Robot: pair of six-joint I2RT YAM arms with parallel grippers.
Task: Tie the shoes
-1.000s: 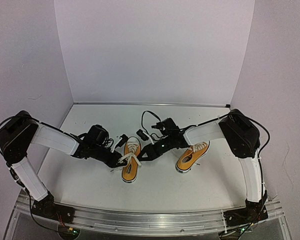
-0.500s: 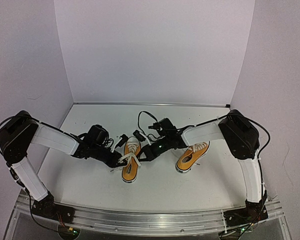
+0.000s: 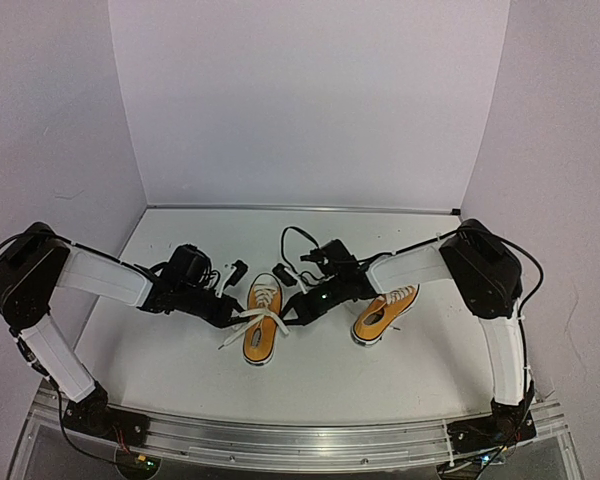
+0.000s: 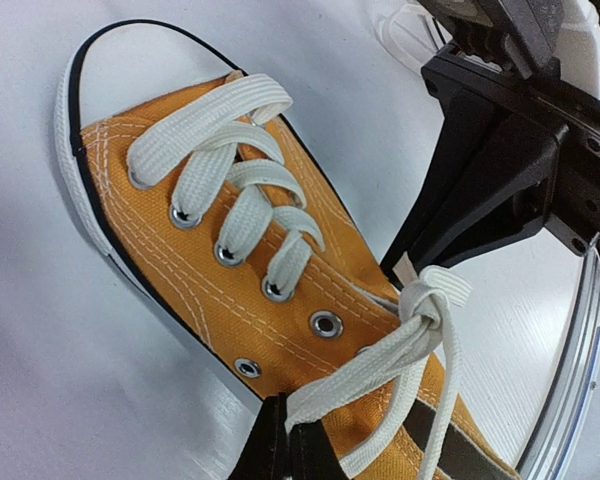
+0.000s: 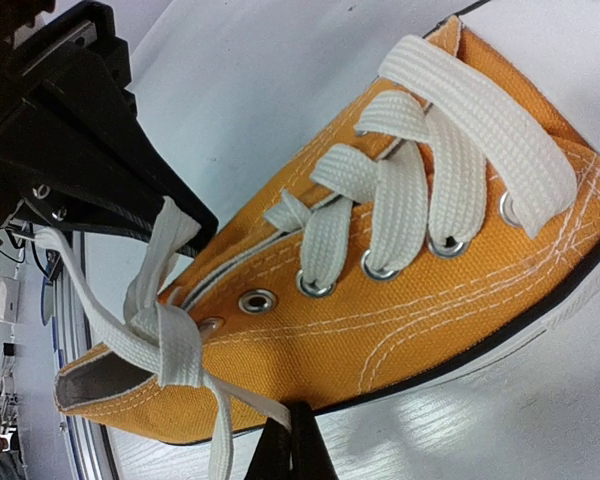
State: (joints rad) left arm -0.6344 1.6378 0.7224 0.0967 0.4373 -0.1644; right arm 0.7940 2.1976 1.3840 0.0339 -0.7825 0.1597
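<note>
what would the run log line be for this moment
left hand: pinching lace | right hand: pinching lace | knot: bow with loops, loose | centre shoe: being tied | other shoe: not held

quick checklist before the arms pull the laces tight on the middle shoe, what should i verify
1. left gripper shut on the laces: ok
2. right gripper shut on the laces: ok
3. first knot crossed: ok
4. knot snug on the middle shoe: not ok, it looks raised and the top eyelets are empty
5. bow loops formed: ok, one seen on each side
6. second shoe tied: cannot tell, too small
</note>
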